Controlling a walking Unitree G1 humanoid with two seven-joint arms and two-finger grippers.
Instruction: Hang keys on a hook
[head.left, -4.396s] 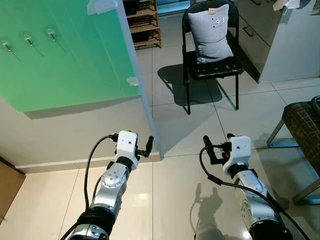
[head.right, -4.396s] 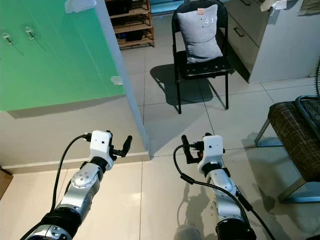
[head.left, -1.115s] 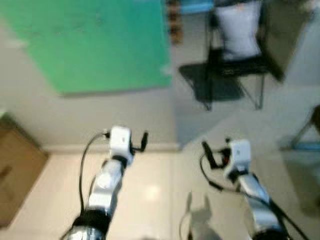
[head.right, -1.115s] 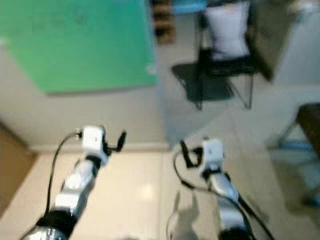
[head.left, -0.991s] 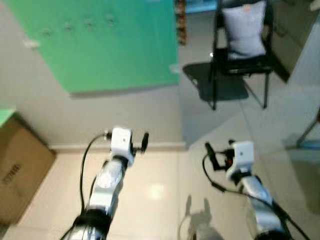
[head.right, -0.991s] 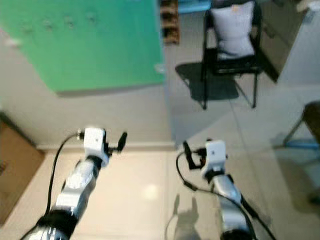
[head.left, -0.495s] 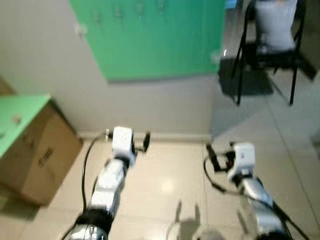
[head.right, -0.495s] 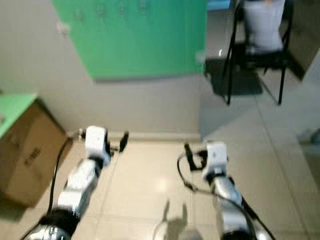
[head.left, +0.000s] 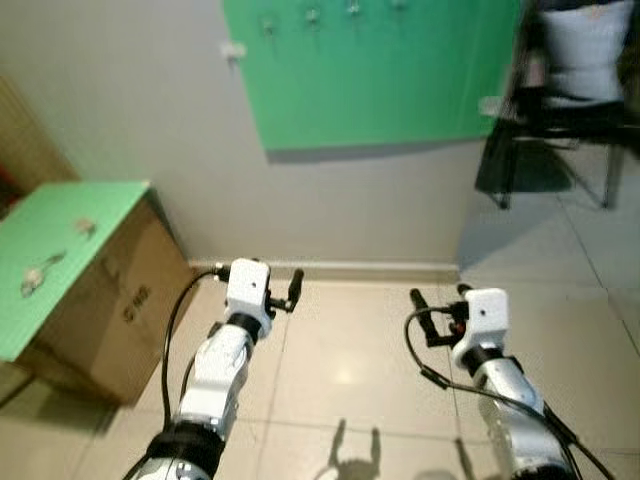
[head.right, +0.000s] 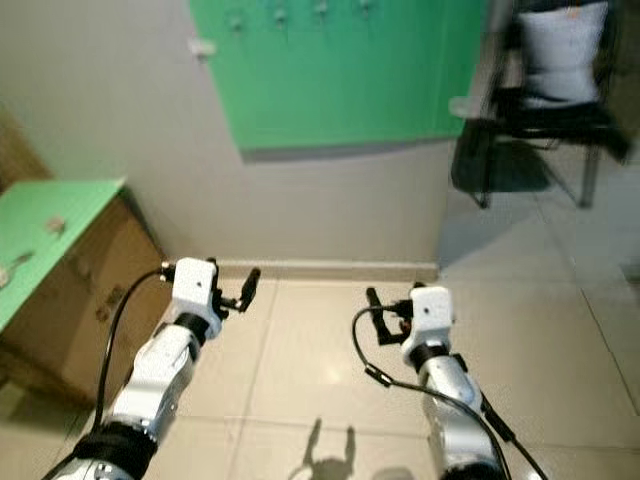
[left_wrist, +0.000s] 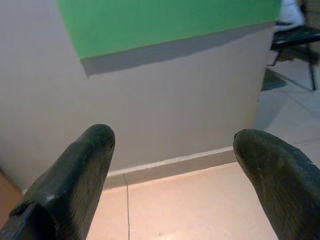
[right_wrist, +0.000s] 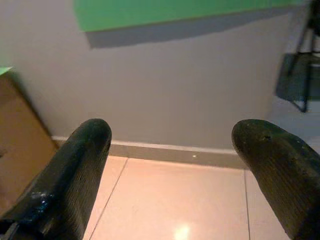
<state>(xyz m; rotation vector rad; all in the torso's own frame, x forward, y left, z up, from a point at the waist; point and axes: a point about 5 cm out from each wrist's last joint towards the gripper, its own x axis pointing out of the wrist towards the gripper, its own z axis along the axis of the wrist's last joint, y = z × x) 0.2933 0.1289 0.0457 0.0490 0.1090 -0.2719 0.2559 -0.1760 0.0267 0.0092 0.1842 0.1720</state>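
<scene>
Two jointed silver metal arms end in boxy white wrist housings, each carrying a gripper of two long black fingers: the left gripper (head.left: 293, 290) and the right gripper (head.left: 437, 300). A thin black cable loops beside each forearm. The finger pads (left_wrist: 80, 165) look matte and rounded.

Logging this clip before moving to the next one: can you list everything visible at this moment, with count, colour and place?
Green board: one, green, on the grey wall ahead.
Hooks: four, pale metal, in a row along the board's top.
Cardboard box: one, brown with a green top, on the floor at the robot's left.
Small objects: two, pale, on the box's green top; too blurred to identify.
Chair: one, black, far right, blurred.
Cushion: one, grey, on the chair.
Floor: beige tiles.
Left gripper: black jaws open, held high over the floor.
Right gripper: black jaws open, held high over the floor.
</scene>
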